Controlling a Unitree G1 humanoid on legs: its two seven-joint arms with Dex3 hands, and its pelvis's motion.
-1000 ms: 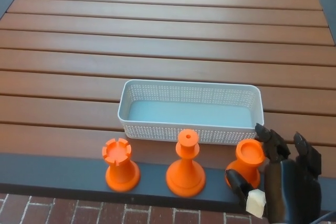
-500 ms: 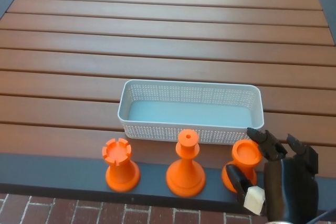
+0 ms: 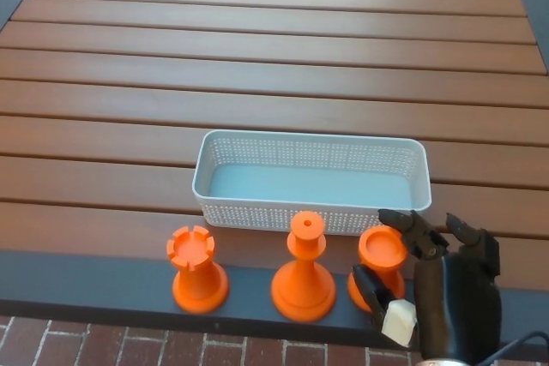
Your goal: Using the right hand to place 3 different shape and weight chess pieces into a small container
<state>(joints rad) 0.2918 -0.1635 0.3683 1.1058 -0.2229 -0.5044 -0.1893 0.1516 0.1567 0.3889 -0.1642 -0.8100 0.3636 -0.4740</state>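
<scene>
Head view looks down on a brown slatted table (image 3: 274,57) with a white perforated basket (image 3: 310,212) lying crosswise near its front edge. Nothing sits inside the basket; its pale floor is bare. Along the dark front rim of the table, at 6 o'clock from the basket, stand three orange chess pieces in a row: a rook (image 3: 197,272) with a notched crown at 7 o'clock, a tall piece with a round knob (image 3: 304,270) at 6 o'clock, and a shorter cup-topped piece (image 3: 380,256) at 5 o'clock. The right hand (image 3: 446,297) comes in at the lower right, its thumb in front of the cup-topped piece and one finger reaching round its far side, closing narrowly around it. The piece stands upright on the rim, outside the basket.
</scene>
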